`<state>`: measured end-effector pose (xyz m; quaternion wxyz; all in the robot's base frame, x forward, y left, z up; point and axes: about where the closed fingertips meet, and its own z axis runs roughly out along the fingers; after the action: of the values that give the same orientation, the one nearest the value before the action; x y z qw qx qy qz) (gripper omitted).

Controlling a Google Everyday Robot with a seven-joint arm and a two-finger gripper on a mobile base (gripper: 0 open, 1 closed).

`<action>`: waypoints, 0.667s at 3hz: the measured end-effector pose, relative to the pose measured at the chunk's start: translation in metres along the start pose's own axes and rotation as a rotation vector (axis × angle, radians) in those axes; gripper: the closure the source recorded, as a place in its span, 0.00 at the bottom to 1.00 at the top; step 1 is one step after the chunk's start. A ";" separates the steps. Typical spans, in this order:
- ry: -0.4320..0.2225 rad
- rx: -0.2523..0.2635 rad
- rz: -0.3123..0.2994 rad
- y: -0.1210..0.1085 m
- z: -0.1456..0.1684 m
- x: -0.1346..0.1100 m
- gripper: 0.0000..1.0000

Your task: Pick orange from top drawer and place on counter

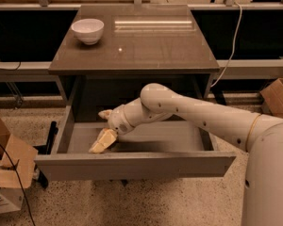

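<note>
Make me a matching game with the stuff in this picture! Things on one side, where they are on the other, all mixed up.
Things:
1. white bowl
2. gripper
3. top drawer
4. left cardboard box

Places:
A. on the speckled floor
B. pulled open below the counter
C. on the counter, back left corner
D. down inside the top drawer, left part

Pairs: 1-C, 2-D, 3-B, 4-A
</note>
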<state>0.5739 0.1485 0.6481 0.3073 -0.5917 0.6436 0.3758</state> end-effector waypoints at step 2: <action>-0.010 0.050 -0.075 -0.021 -0.027 -0.041 0.00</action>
<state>0.6006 0.1472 0.6946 0.3389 -0.6058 0.6286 0.3507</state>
